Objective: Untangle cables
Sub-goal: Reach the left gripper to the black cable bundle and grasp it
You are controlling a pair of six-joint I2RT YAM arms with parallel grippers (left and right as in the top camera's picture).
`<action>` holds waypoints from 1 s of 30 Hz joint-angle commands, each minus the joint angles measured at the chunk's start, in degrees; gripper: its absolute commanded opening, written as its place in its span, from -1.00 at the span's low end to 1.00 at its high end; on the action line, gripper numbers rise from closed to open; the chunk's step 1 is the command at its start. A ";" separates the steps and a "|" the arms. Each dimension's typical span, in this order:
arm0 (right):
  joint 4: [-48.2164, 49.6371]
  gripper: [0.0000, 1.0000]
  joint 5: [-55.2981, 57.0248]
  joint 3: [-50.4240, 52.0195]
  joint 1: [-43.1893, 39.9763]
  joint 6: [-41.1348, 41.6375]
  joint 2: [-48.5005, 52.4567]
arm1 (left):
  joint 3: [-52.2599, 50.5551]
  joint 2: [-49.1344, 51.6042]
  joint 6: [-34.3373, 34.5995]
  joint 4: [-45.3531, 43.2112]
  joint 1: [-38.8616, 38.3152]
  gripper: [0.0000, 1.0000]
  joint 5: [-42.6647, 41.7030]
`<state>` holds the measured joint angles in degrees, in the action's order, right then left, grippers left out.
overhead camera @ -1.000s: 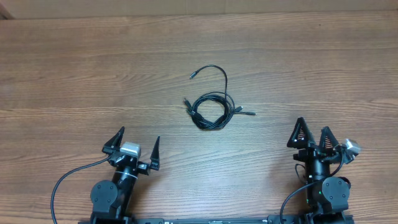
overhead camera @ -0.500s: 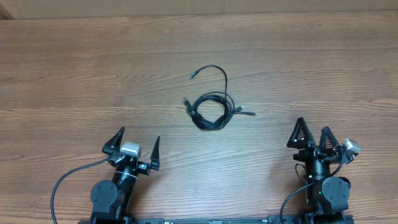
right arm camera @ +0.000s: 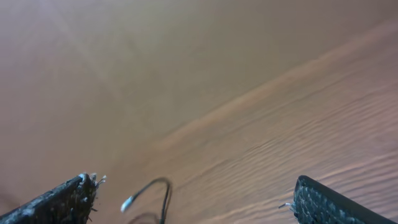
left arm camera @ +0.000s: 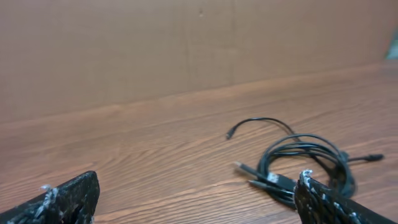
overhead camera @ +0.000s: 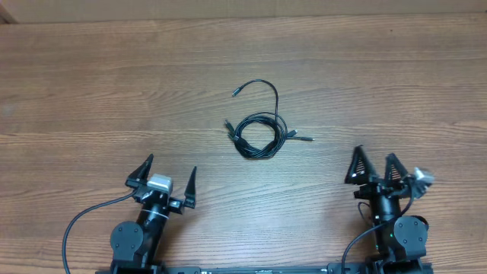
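The cables [overhead camera: 257,135] lie as one coiled black bundle on the wooden table near its middle, with a loose end arching up to a plug [overhead camera: 236,93] and another plug sticking out right. My left gripper [overhead camera: 166,174] is open and empty, near the front left, well short of the cables. My right gripper [overhead camera: 375,166] is open and empty at the front right. The left wrist view shows the coil [left arm camera: 308,163] ahead to the right. The right wrist view shows one cable end [right arm camera: 148,190] low and blurred.
The wooden table [overhead camera: 91,91] stretches around the bundle. A brown wall or board [left arm camera: 186,43] stands along the far edge. Thick black arm wires [overhead camera: 72,228] loop at the front left by the arm bases.
My right gripper has shifted slightly left, turning a little. The left arm and the cables have not moved.
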<state>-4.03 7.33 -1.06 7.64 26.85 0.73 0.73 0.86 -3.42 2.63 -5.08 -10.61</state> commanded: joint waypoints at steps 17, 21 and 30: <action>-29.27 1.00 -10.08 -33.94 0.39 -9.38 19.61 | 37.42 24.24 1.03 21.94 0.55 1.00 -10.45; -37.24 1.00 -11.76 -45.24 0.39 -9.38 32.59 | 47.25 34.99 0.81 29.31 0.11 1.00 -10.23; -62.10 1.00 -12.57 -74.34 -0.48 -9.64 65.46 | 60.30 55.04 0.59 37.88 -14.53 1.00 1.14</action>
<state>-63.35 -4.71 -68.97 7.55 17.87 59.57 58.15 51.83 -3.14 39.92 -14.57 -15.35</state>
